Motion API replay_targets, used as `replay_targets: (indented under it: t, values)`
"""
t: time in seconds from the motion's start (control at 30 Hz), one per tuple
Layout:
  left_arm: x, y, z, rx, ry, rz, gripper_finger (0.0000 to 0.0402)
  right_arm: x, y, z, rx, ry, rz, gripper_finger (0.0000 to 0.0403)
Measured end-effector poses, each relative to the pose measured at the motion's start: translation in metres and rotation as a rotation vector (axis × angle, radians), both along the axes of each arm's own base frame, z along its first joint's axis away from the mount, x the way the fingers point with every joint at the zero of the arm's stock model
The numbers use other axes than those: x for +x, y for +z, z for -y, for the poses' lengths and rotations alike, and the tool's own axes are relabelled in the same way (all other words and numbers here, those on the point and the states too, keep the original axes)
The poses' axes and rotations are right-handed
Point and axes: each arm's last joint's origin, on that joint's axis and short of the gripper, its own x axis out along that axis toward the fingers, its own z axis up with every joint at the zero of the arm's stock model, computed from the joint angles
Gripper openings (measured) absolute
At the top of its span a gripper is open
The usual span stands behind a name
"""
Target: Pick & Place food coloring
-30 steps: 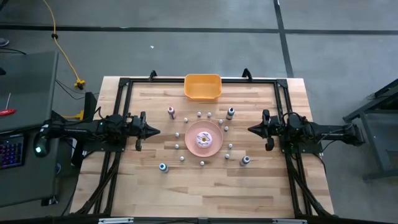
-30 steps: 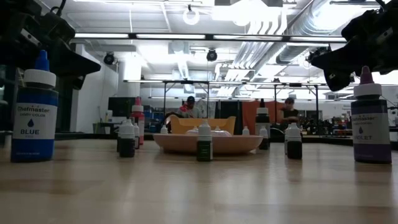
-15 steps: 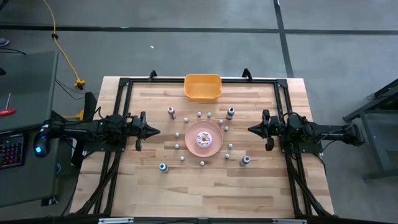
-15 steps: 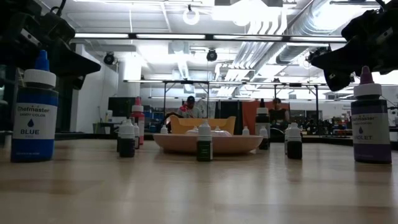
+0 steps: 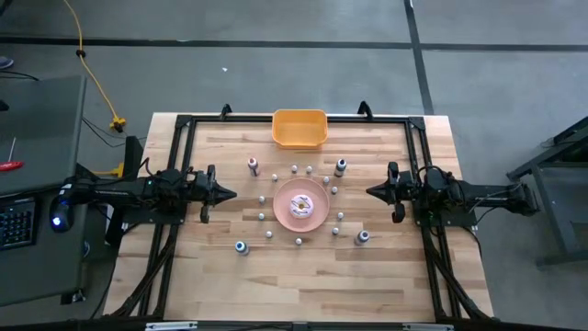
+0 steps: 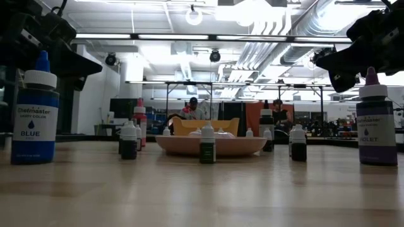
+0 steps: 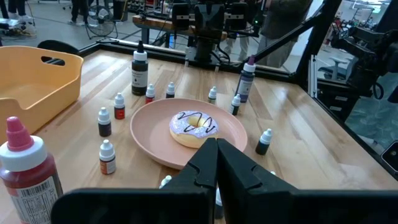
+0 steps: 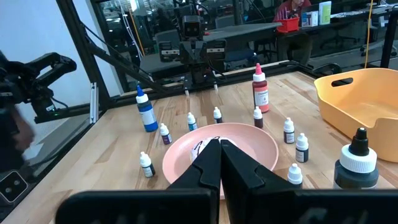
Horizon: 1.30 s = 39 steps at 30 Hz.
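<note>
The food coloring stands upright on the wooden table in a ring around a pink plate [image 5: 314, 217] that bears a doughnut. Larger bottles stand at the corners: red-capped [image 5: 254, 166], dark-capped [image 5: 340, 166], blue [image 5: 241, 246] and violet [image 5: 363, 237]. Several tiny whitish-capped bottles [image 5: 299, 242] stand closer to the plate. My left gripper [image 5: 230, 194] hovers shut at the table's left, pointing level at the plate. My right gripper [image 5: 371, 191] hovers shut at the table's right, facing it. Neither touches anything.
An orange bin [image 5: 299, 129] stands at the table's far edge, behind the plate. A black frame [image 5: 184, 124] runs along the far edge and down both sides. Bare wood lies between the bottles and the near edge. People move in the room beyond.
</note>
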Motion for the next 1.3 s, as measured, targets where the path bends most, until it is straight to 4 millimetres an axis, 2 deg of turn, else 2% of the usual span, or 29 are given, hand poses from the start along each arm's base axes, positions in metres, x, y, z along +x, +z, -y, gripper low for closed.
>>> replay_targets:
  t: [0.23,0.47,1.3]
  values:
    - [0.0000,0.0000,0.0000,0.000,0.000,0.000,0.0001,0.0000,0.0000,0.0000,0.000,0.000,0.000,0.0000]
    - [0.0000,0.0001,0.0000,0.000,0.000,0.000,0.0001,0.0000,0.0000,0.0000,-0.087,0.004,-0.002,0.0000]
    - [0.0000,0.0000,0.0000,0.000,0.000,0.000,0.0001,0.0001,0.0025,-0.0003,-0.069,0.012,0.025,0.0000]
